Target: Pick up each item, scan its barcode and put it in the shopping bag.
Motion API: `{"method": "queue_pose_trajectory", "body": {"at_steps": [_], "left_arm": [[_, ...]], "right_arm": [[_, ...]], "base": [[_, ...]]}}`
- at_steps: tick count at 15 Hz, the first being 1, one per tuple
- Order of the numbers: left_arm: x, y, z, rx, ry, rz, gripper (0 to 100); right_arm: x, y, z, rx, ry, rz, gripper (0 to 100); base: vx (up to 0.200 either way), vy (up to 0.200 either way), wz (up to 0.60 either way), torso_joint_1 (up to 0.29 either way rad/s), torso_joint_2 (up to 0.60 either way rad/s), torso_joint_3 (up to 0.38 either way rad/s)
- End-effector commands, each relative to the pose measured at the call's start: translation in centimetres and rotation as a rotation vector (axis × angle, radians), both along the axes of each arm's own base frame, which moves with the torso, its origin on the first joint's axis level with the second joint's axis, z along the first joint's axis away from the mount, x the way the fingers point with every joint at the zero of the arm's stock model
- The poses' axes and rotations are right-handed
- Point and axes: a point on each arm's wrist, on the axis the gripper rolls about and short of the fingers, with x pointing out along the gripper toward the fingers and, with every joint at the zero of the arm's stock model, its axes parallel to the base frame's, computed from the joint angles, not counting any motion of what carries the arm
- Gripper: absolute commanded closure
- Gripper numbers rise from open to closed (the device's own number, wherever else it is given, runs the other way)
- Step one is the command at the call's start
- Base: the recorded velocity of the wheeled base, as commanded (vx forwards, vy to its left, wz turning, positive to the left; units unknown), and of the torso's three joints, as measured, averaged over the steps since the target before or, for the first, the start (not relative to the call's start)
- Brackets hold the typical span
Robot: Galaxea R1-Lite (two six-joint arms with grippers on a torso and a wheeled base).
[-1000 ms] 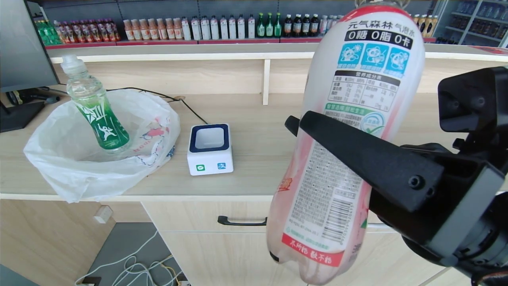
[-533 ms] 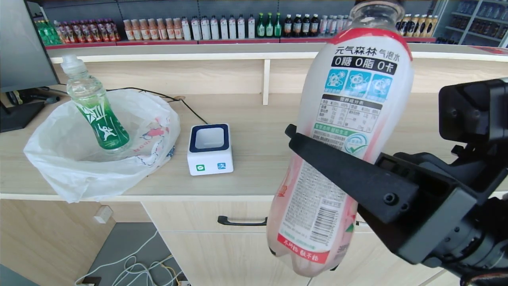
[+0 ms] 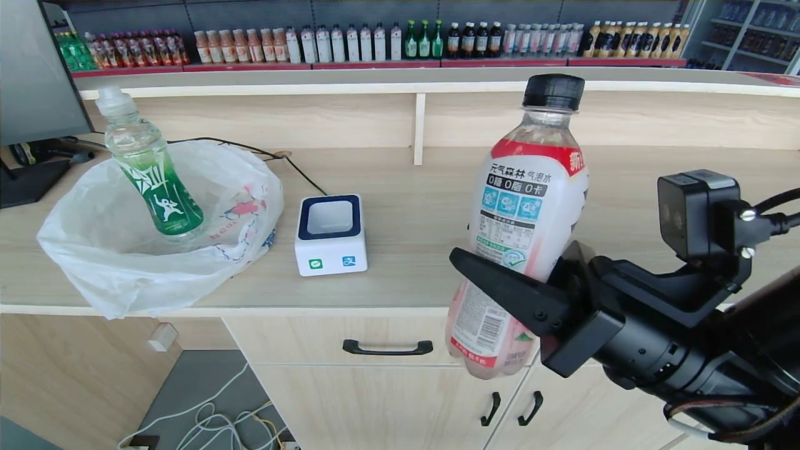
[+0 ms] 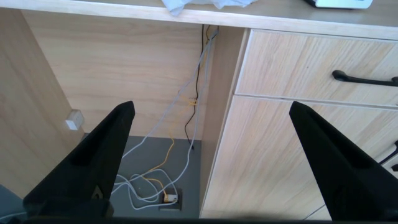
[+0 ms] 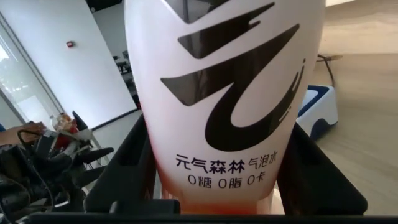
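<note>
My right gripper (image 3: 531,284) is shut on a pink-and-white soda bottle (image 3: 522,231) with a black cap, held upright in the air in front of the counter edge, right of the scanner. Its barcode faces the head camera, low on the label. The right wrist view has the same bottle (image 5: 224,93) pressed between both fingers. The white barcode scanner (image 3: 330,234) with a dark blue rim sits mid-counter. A white plastic shopping bag (image 3: 112,256) lies open at the left with a green-labelled bottle (image 3: 150,165) standing in it. My left gripper (image 4: 208,162) hangs open below the counter, holding nothing.
The wooden counter (image 3: 406,206) has a raised back ledge and a thin upright divider (image 3: 419,128). A black cable (image 3: 275,156) runs behind the bag and scanner. A monitor base (image 3: 28,178) stands far left. Drawers with black handles (image 3: 387,347) are below.
The right gripper has carried the soda bottle down and away from the head camera, so the cap and whole bottle now show. Bag, green bottle and scanner have not moved.
</note>
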Motion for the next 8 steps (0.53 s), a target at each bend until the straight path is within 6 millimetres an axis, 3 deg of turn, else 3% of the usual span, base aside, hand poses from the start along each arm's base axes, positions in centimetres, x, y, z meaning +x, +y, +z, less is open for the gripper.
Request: {"method": "queue_pose_trajectory", "body": {"at_steps": [1,3,8], "left_arm": [[0.0,0.0,0.0,0.000,-0.001,0.000,0],[0.0,0.0,0.0,0.003,0.001,-0.001,0],[0.0,0.0,0.0,0.002,0.001,-0.001,0]], "right_arm": [[1.2,-1.8,-1.3,-0.073,-0.023,-0.113,100],[1.2,-3.4,-2.3,-0.120,-0.015,-0.259,100],[1.4,-5.8,-1.1,-0.104,-0.059,-0.570,100]], "base": [[0.000,0.000,0.00,0.000,0.00,0.000],[0.000,0.000,0.00,0.000,0.00,0.000],[0.000,0.000,0.00,0.000,0.00,0.000]]}}
